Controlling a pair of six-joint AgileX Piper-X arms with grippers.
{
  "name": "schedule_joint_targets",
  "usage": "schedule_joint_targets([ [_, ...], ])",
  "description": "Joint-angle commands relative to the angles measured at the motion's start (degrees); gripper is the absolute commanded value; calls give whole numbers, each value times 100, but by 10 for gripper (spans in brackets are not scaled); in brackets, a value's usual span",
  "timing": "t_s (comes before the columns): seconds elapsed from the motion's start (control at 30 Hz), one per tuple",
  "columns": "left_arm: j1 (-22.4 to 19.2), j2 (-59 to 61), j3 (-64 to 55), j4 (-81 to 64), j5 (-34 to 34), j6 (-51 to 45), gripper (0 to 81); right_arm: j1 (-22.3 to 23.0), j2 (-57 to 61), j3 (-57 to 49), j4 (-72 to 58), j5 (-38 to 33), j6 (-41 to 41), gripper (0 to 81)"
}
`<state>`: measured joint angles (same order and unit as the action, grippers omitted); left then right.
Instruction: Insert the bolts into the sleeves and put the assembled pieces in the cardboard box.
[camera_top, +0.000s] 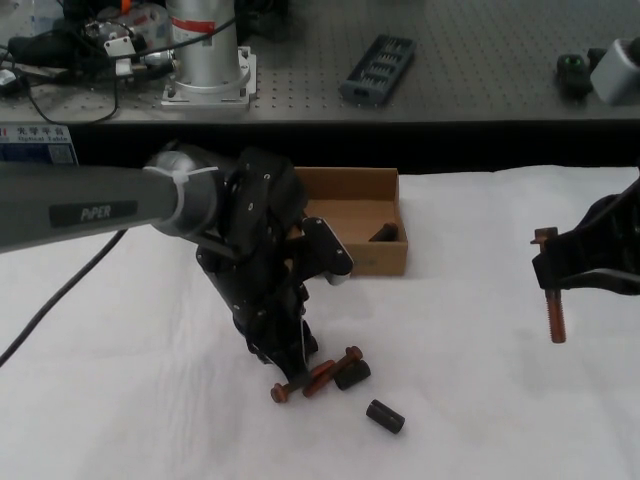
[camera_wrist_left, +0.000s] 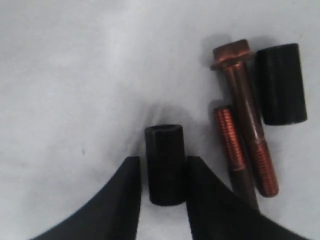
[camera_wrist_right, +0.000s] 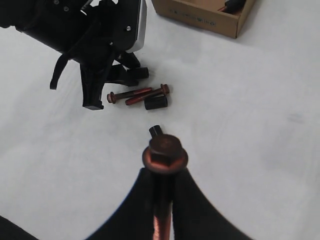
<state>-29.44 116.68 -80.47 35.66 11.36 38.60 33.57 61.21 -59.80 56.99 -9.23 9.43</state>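
White cloth (camera_top: 480, 420), faintly wrinkled, covers bench. Left gripper (camera_wrist_left: 164, 167) low, fingers narrow, not yet closed on matte black cylindrical sleeve (camera_wrist_left: 165, 150). Just beside: two coppery threaded bolts (camera_wrist_left: 245, 120), second sleeve (camera_wrist_left: 281, 82). Third sleeve (camera_top: 385, 416) lies apart. Right gripper (camera_wrist_right: 161, 182) pinches flanged bolt (camera_wrist_right: 165, 150) upright over open cloth. Cardboard box (camera_top: 385, 262) behind.

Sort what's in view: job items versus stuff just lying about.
Job: bolt in the right pincer; two loose bolts; three sleeves, one at the left pincer; cardboard box.
Lying about: blue-grey ribbed case, silver column, cables, all on the rear bench.
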Motion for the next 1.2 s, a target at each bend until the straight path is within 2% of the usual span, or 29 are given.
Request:
schedule_joint_targets([
  [0.0, 1, 153, -4, -48, -231, 172, 57, -26, -60, -24, -80, -11, -53, 19],
  [0.03, 1, 153, -4, -48, -337, 191, 6, -26, -60, -24, -80, -11, -53, 19],
  [0.17, 1, 128, -78, 233, -512, 153, 6, -26, -60, -24, -80, -11, -53, 19],
  [0.3, 1, -110, -85, 252, -427, -486, 7, -26, -60, -24, -80, 22, -53, 19],
  [0.5, 1, -928, -85, 485, 365, -1148, 7, -26, -60, -24, -167, 96, -53, 19],
  [0.7, 1, -2024, 393, 486, 1204, -1767, 7, -26, -9, -24, -836, 69, 197, 19],
  [0.9, 1, -3243, 1467, 38, 1563, -2381, 7, -14, 299, -24, -1739, -473, 868, 19],
  [1.17, 1, -4859, 3025, -2046, 2072, -4045, 7, -14, 834, -24, -3266, -1274, 2106, 19],
])
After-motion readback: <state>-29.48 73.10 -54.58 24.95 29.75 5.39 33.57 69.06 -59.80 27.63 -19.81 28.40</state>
